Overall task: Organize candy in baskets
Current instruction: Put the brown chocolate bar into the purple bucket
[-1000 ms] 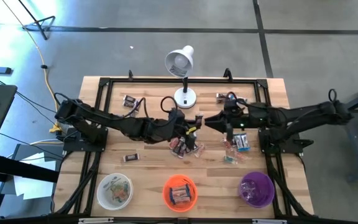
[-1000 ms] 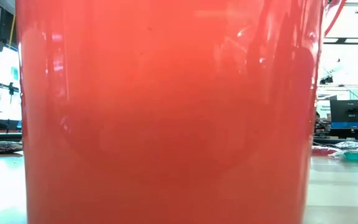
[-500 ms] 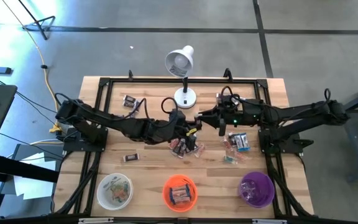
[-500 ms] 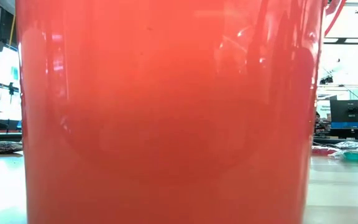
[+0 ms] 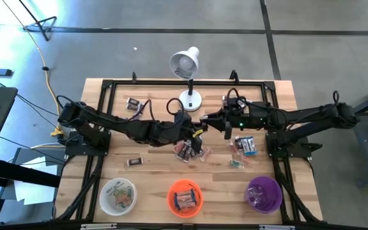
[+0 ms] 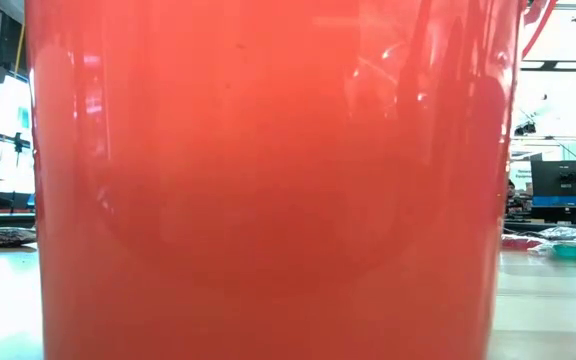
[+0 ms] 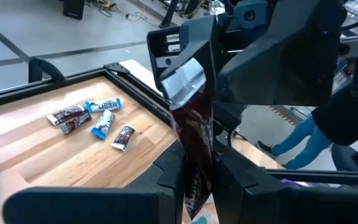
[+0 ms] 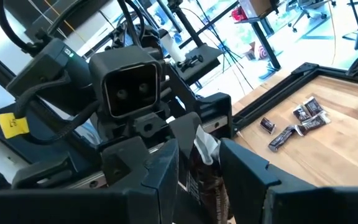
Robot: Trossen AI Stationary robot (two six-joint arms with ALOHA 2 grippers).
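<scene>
Left gripper [image 5: 200, 131]: being held over the middle of the table, its fingers [image 7: 166, 177] closed on one end of a dark brown candy [image 7: 194, 149] — a silver wrapper end is showing at the far end of the candy.
Right gripper [image 5: 211, 122]: being held tip to tip with the left one, its fingers [image 8: 160, 168] still part open around the other end of the same dark brown candy, so the piece is being gripped only by the left one above the table.
Loose candy: a small heap of brown pieces [image 5: 190, 150] is lying just below the two grippers; blue-wrapped pieces [image 5: 246, 145] are scattered beside the right arm; a few brown ones [image 5: 133, 102] are lying near the far left edge, one [image 5: 136, 161] nearer the baskets, and a few more [image 5: 227, 99] at the far right.
White basket [image 5: 118, 195]: being kept at the near left, greenish candies inside.
Orange basket [image 5: 184, 197]: at the near middle, brown candies inside — its wall is filling almost the whole low view.
Purple basket [image 5: 263, 193]: at the near right; its contents cannot be told.
Desk lamp [image 5: 185, 64]: standing at the far edge of the wooden table [image 5: 158, 172].
</scene>
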